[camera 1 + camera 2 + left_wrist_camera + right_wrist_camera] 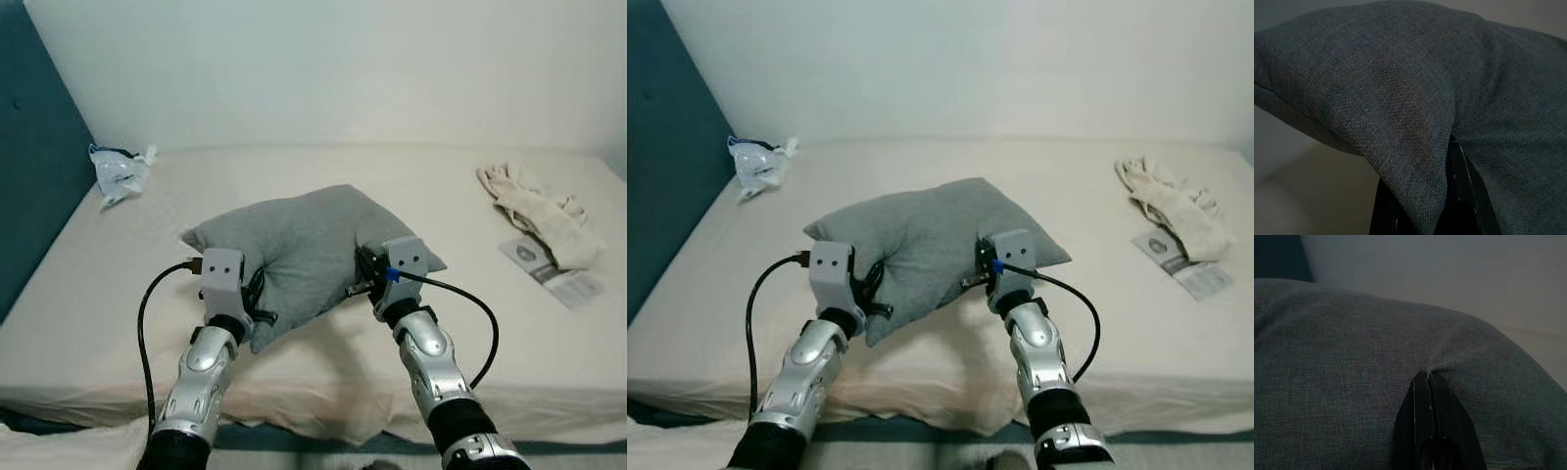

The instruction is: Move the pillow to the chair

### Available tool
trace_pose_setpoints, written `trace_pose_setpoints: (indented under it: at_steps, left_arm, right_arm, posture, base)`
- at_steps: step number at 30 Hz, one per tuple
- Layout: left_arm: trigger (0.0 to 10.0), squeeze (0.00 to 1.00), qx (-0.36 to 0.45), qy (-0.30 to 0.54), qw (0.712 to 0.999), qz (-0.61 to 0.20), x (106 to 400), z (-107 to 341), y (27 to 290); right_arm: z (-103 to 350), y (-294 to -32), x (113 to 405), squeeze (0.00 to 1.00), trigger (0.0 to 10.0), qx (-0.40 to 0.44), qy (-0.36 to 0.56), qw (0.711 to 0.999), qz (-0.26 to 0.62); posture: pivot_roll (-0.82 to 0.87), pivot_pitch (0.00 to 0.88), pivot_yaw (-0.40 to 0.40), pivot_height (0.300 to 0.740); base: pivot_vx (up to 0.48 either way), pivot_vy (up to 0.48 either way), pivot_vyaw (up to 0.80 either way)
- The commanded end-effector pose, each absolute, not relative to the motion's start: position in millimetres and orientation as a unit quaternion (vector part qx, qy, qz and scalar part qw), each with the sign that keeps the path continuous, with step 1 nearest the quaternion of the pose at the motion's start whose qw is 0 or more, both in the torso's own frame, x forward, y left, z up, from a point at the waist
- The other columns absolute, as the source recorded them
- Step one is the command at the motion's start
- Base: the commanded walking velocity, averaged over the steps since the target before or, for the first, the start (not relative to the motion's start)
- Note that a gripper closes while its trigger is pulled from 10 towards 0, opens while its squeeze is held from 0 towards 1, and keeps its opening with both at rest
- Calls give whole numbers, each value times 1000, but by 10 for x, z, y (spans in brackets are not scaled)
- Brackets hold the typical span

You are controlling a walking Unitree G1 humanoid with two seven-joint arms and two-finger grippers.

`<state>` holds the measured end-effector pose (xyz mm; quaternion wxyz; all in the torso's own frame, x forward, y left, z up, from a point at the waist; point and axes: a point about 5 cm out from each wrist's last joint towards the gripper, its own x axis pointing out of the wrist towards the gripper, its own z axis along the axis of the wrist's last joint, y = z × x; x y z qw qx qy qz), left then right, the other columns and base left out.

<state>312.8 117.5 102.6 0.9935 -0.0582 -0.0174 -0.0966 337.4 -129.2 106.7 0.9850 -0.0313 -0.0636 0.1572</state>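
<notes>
The grey pillow (313, 245) is held up above the bed (411, 176), gripped from both sides. The left gripper (1449, 161) is pinched onto a fold at its near left corner. The right gripper (1428, 382) has its fingers pressed together on a tuck of fabric at the pillow's right side. Farther off lie a crumpled plastic bag (120, 171), a beige cloth (544, 211) and a leaflet (554, 274).

Head eyes overlook the bed (323, 392); wrist cameras press close against the pillow (1400, 98).
</notes>
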Motion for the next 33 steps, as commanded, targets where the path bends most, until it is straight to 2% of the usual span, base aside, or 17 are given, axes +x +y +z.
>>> trace_pose_setpoints:
  at_steps: [1,5,22,24,25,27,33]
  left_arm:
    - [10000,0,-60,-36,994,-84,3136,1077,1217]
    - [10000,0,-66,-35,994,-76,3126,1070,1231]
    - [10000,0,-65,-28,996,-51,3125,1027,1303]
    - [10000,0,-89,7,996,-14,3117,867,1379]
    - [10000,0,-89,7,996,-14,3117,867,1379]
    - [10000,0,-113,45,993,8,3084,718,1450]
    - [10000,0,-45,127,991,-17,2942,370,1574]
  right_arm:
    - [1142,-1229,3375,0,10000,-38,-90,980,171]
    - [1146,-1217,3377,0,10000,-39,-91,980,174]
    - [1130,-1186,3379,0,10000,-37,-87,979,180]
    - [873,-1136,3363,0,10000,5,8,981,195]
    - [873,-1136,3363,0,10000,5,8,981,195]
    - [609,-1135,3292,0,10000,-7,87,977,195]
    - [373,-1259,3151,0,10000,-19,121,979,161]
  posture:
    - [28,57,-5,724]
    - [31,57,-7,740]
    - [31,42,-5,740]
    - [26,39,-3,740]
    - [26,39,-3,740]
    - [26,35,-4,740]
    - [34,32,-15,740]
  base:
    - [0,0,0]
    - [0,0,0]
    - [0,0,0]
    - [0,0,0]
    - [0,0,0]
    - [0,0,0]
    - [0,0,0]
